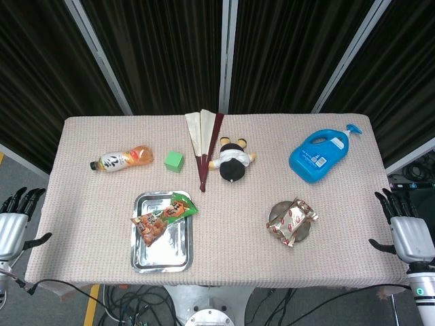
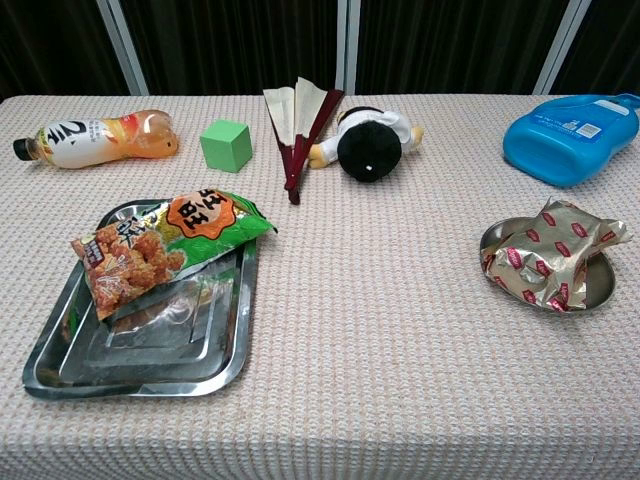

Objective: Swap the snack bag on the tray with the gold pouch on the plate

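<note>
A green and orange snack bag (image 1: 163, 216) (image 2: 160, 245) lies across the upper part of the metal tray (image 1: 163, 257) (image 2: 140, 360) at the front left. The gold pouch (image 1: 294, 221) (image 2: 555, 252) with red marks rests on the small round plate (image 1: 275, 212) (image 2: 598, 288) at the front right. My left hand (image 1: 15, 219) hangs off the table's left edge, fingers apart and empty. Off the right edge, my right hand (image 1: 406, 227) is likewise open and holds nothing. The chest view shows neither hand.
At the back lie a tea bottle (image 1: 122, 159) (image 2: 95, 138), a green cube (image 1: 174, 161) (image 2: 226, 145), a folded fan (image 1: 204, 139) (image 2: 300, 125), a plush doll (image 1: 233, 159) (image 2: 368, 140) and a blue detergent jug (image 1: 321, 155) (image 2: 570, 135). Bare cloth lies between tray and plate.
</note>
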